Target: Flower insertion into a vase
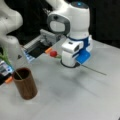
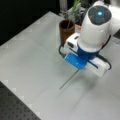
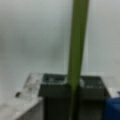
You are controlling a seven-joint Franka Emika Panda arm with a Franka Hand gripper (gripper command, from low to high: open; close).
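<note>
The gripper [image 1: 71,64] was raised above the pale grey table [image 1: 75,95], its jaws closed on the green stem of a red flower [image 1: 53,53] held in the air. The vase [image 1: 25,86] stood well apart toward a front view's left, a stem [image 2: 68,23] already inside. Darkness lay behind the table.

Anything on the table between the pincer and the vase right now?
Bare tabletop separates the pincer, closed on the red flower's stem, from the vase, in one front view.
</note>
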